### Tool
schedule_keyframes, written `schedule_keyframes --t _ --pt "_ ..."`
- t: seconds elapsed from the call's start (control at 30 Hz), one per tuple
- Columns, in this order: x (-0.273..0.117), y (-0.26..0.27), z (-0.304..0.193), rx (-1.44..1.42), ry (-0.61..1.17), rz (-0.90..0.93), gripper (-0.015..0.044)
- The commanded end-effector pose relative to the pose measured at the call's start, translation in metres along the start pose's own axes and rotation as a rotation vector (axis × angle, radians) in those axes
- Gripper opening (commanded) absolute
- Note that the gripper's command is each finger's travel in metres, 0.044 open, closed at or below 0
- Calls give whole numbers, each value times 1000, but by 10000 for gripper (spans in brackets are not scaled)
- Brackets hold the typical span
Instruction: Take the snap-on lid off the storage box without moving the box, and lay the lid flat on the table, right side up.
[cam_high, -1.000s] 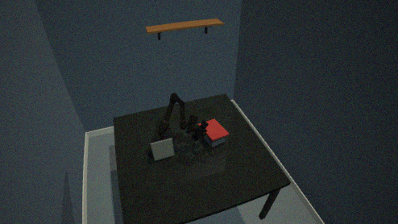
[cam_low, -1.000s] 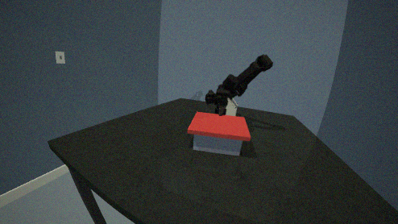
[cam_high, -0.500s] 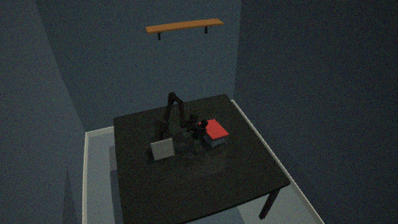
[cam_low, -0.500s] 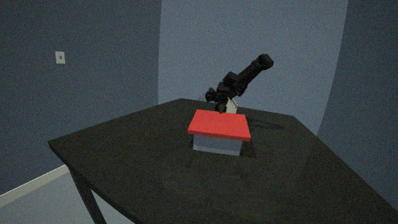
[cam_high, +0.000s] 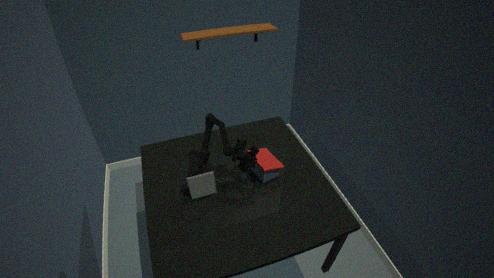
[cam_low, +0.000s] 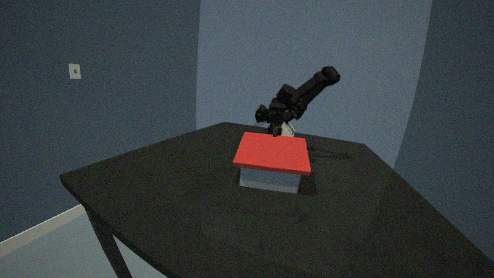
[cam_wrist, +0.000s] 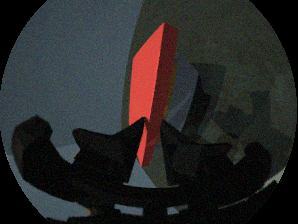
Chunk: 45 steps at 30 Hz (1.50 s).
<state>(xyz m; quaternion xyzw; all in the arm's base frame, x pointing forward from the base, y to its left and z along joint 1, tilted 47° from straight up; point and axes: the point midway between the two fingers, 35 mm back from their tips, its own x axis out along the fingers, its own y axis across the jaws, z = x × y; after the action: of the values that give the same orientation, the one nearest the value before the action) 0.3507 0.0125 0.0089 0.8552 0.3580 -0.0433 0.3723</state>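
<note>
Tool (cam_high: 254, 159) (cam_low: 274, 134) (cam_wrist: 152, 120) is clamped on the near edge of the red lid (cam_high: 267, 159) (cam_low: 273, 152) (cam_wrist: 146, 85), one finger above, one below, w/ the arm (cam_high: 223, 136) (cam_low: 312, 90) reaching over from its base side. Lid sits over the box (cam_high: 270, 176) (cam_low: 270, 180) (cam_wrist: 183, 97), on the worktop (cam_high: 240, 220) (cam_low: 210, 210); in the exterior view it looks a bit tilted, & the wrist view shows a thin yellowish strip betw. lid & box, so prob. the snap is giving at the gripped side. Can't tell if the far edge is free. Grey panel (cam_high: 202, 185) (cam_low: 287, 130) stands well apart from the box

Step in hand: prying the lid off, approx. early-mid job. Next move: keep the grip, ease the edge up till the far side lets go, w/o dragging the box; then lift clear, carry to a bare bit of worktop & lay it flat, red top up. Main risk: box rising or sliding w/ the lid, or the edge slipping out of the fingers
</note>
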Motion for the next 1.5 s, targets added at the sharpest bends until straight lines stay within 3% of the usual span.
schedule_keyframes --t 0.0,1.47 --pt "-3 10 0 -8 0 10 0" --pt "-14 77 0 -11 -1 11 0"
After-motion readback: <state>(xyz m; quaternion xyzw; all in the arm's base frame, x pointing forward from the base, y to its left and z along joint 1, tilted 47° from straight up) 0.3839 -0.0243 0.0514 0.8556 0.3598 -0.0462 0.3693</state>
